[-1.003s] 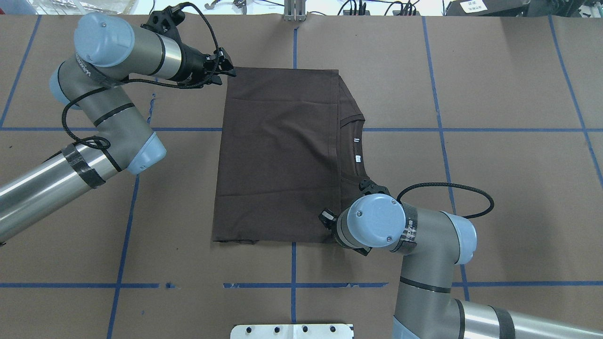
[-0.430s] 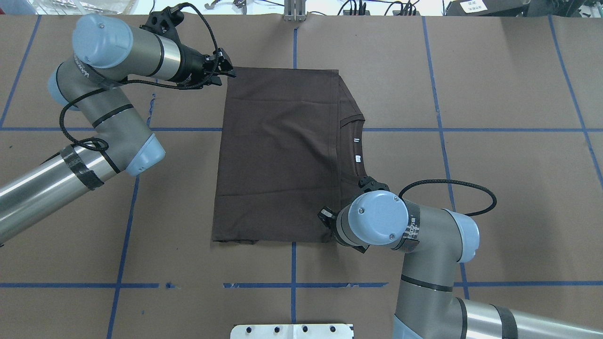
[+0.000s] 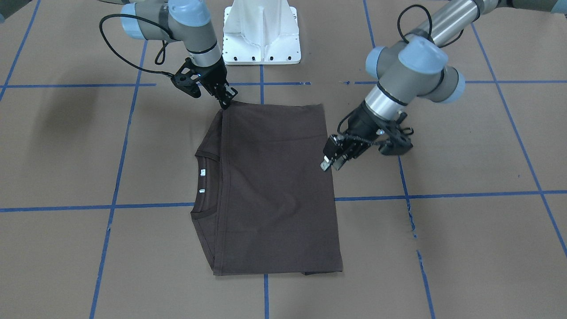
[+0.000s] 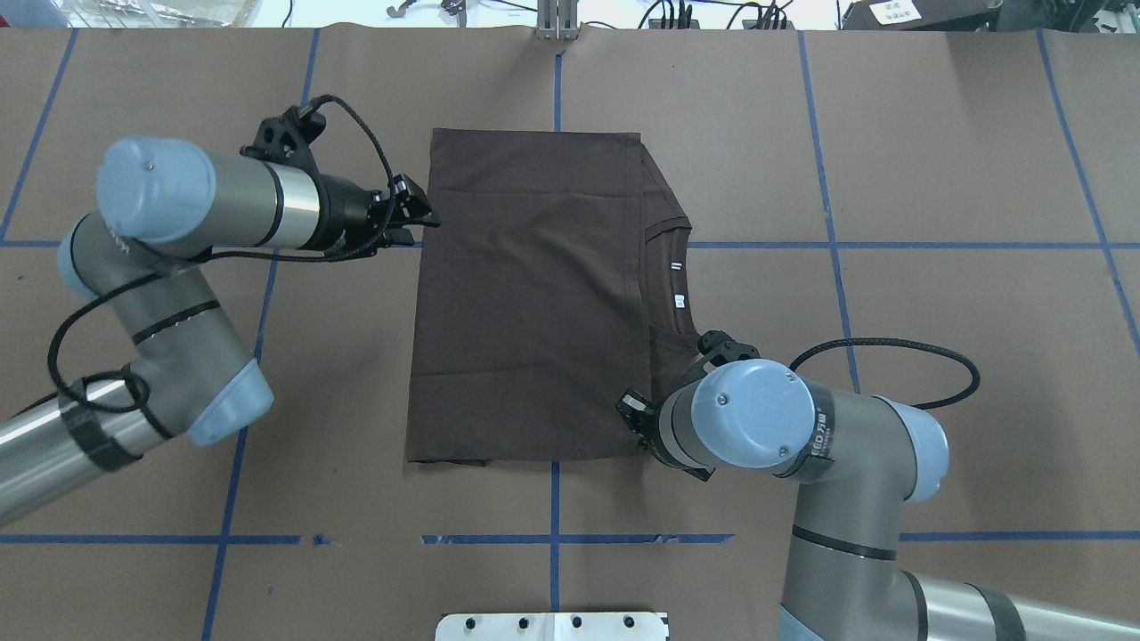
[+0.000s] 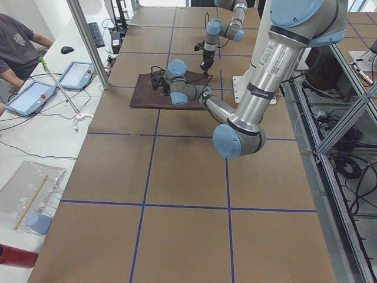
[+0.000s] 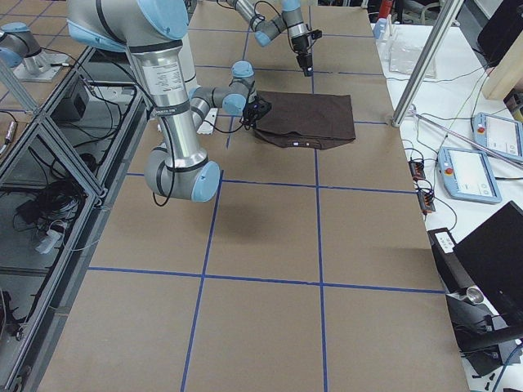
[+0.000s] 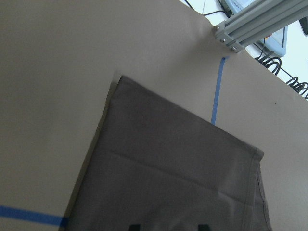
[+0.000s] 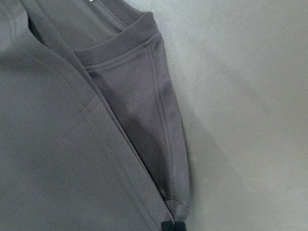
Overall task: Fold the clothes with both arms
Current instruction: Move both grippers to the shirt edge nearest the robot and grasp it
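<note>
- Front-facing view: the t-shirt (image 3: 274, 186) lies flat mid-counter (image 3: 443, 248), folded to a rectangle, with its collar (image 3: 206, 155) toward the robot's right. The right end effector (image 3: 226, 103) is closed on the corner nearest the pedestal base (image 3: 261, 31). Hazard: if this arm pulls alone, the top layer drags and the fold skews.
- Same view: the left end effector (image 3: 331, 165) hovers at the opposite long edge, jaws parted, holding nothing. Hazard: a descent just off the edge closes on bare counter, or takes one layer only.
- Overhead view: the right end effector is hidden under its own wrist, so its grasp cannot be checked here. Hazard: unequal lift heights would twist the panel.
- Left wrist view: two fingertips (image 7: 135, 226) stand well apart over the cloth, with nothing between them. Hazard: pressing down before closing pushes a ridge into the cloth.
- Right wrist view: the corner gathers into the fingertips (image 8: 172, 225), and only a small bite shows. Hazard: the corner slips out under tension.
- Side views: both end effectors are too small to judge.
</note>
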